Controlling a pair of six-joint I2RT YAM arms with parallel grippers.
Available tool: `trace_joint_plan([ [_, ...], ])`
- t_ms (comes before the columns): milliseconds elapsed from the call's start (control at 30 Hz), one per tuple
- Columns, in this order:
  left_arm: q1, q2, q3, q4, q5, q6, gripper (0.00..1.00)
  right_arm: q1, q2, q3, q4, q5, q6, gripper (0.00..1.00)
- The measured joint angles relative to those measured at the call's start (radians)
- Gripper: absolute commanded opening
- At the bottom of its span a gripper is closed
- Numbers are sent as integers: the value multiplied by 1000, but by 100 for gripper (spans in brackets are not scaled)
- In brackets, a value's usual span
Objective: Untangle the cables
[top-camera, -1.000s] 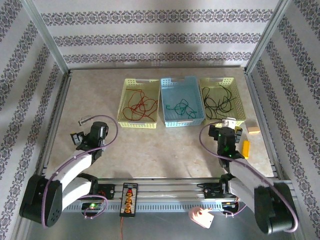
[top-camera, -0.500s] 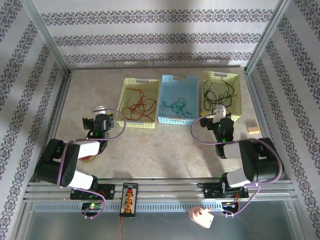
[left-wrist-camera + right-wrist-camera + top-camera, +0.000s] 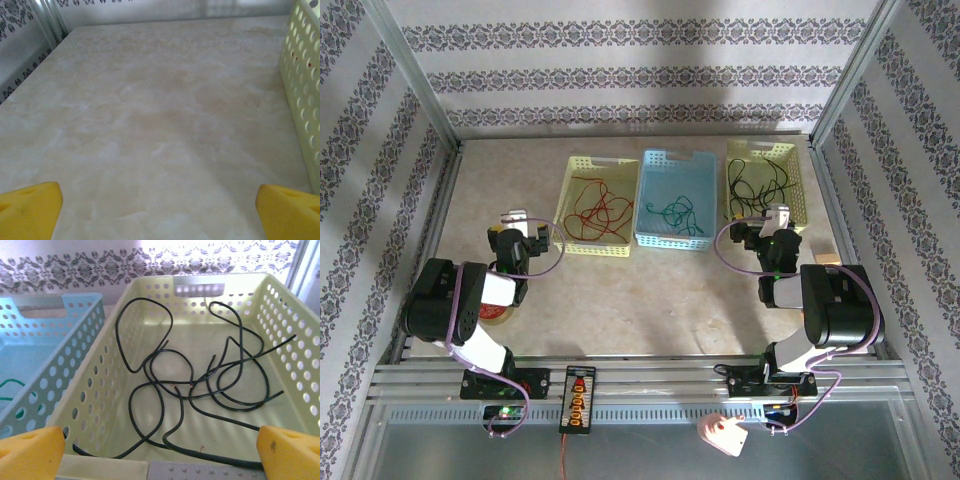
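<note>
Each cable lies in its own basket. The red cable [image 3: 597, 212] sits loosely coiled in the left yellow basket [image 3: 566, 200]. The green cable [image 3: 674, 213] rests in the blue basket [image 3: 650, 170], and its end [image 3: 11, 389] shows through the blue wall. The black cable [image 3: 756, 186] [image 3: 182, 385] loops over itself in the right yellow basket [image 3: 798, 190] [image 3: 115, 335]. My left gripper [image 3: 515, 228] [image 3: 160, 215] is open over bare table, left of the red cable's basket [image 3: 302, 100]. My right gripper [image 3: 767, 230] [image 3: 160, 455] is open at the near rim of the black cable's basket, holding nothing.
A black power strip [image 3: 577, 397] with a red lead lies on the near rail, and a pink object [image 3: 722, 435] lies right of it. A tape roll [image 3: 495, 315] sits by the left arm. A wooden block [image 3: 826, 259] lies right of the right gripper. Metal frame posts border the table.
Both arms have drawn upright and their grippers have moved away from the near edge toward the baskets. The right gripper now faces into the black cable's basket.
</note>
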Motion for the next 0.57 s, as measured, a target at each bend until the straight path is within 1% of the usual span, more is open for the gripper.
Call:
trace_joint_plan([
  [67,2,0,2,1,11,-2,99,21,0,0,-5,39,0,98],
  [167,2,0,2,2,19,-1,99,35,0,8,-24,56,-6,98],
  [367,2,0,2,2,19,-1,99,31,0,56,-90,16,-24,98],
  [567,2,0,2,2,19,-1,99,14,0,62,-104,-26,-24,98],
])
